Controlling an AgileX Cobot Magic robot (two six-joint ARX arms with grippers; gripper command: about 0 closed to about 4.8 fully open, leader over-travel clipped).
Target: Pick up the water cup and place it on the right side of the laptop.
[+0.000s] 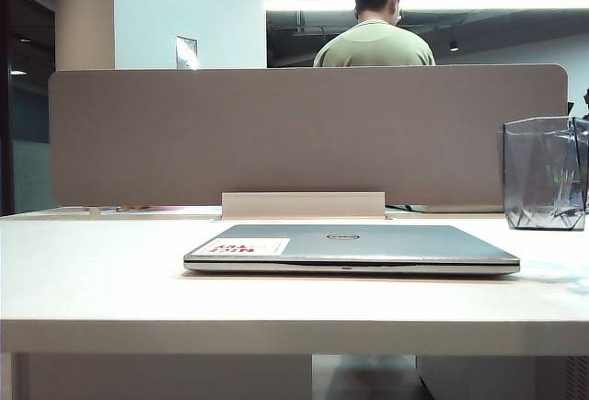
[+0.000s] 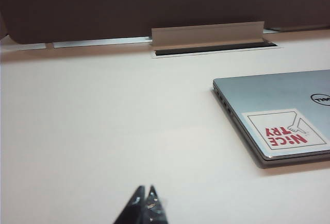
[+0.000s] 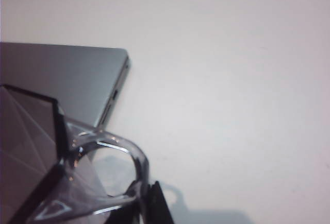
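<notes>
The water cup [image 1: 543, 175], clear and faceted, hangs at the far right of the exterior view, right of the laptop [image 1: 350, 245] and apparently off the table. In the right wrist view my right gripper [image 3: 147, 193] is shut on the cup's handle, with the laptop's corner [image 3: 62, 74] beyond it. The closed silver laptop [image 2: 278, 110] lies flat with a red-print sticker [image 2: 284, 130] on its lid. My left gripper [image 2: 145, 193] is shut on nothing, above bare table to the laptop's left. No arm shows clearly in the exterior view.
A tall beige divider panel [image 1: 304, 133] closes off the back of the white table [image 1: 92, 280], with a cable-slot bracket [image 1: 304, 205] at its foot. A person [image 1: 375, 28] stands behind the panel. The table's front edge runs across the lower exterior view.
</notes>
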